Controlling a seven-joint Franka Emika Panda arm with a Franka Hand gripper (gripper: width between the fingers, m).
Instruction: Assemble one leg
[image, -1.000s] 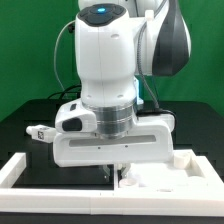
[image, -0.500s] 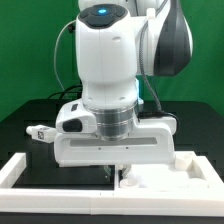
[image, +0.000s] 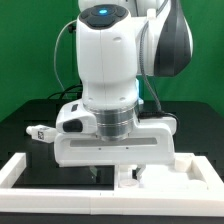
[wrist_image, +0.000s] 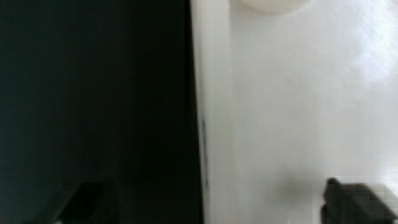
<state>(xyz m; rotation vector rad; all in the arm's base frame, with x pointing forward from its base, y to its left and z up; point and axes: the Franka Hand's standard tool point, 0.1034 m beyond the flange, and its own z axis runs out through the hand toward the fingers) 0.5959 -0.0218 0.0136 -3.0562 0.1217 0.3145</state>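
My gripper (image: 110, 172) hangs low over the table, just behind a white rim, and the arm's bulk hides most of it. In the wrist view the gripper (wrist_image: 217, 203) is open, with dark fingertips (wrist_image: 356, 200) far apart and nothing held between them. They straddle the straight edge of a large white panel (wrist_image: 294, 110) lying on the dark table. A small rounded white shape (wrist_image: 270, 5) shows at the picture's edge; I cannot tell if it is a leg. A small white tagged piece (image: 38, 131), perhaps a leg, lies at the exterior view's left.
A white raised rim (image: 25, 168) runs along the front of the black table. White panel parts (image: 185, 165) lie at the exterior view's right, close to the gripper. A green backdrop stands behind the arm.
The arm has barely moved. The dark finger seen under the wrist has shifted slightly toward the exterior view's left.
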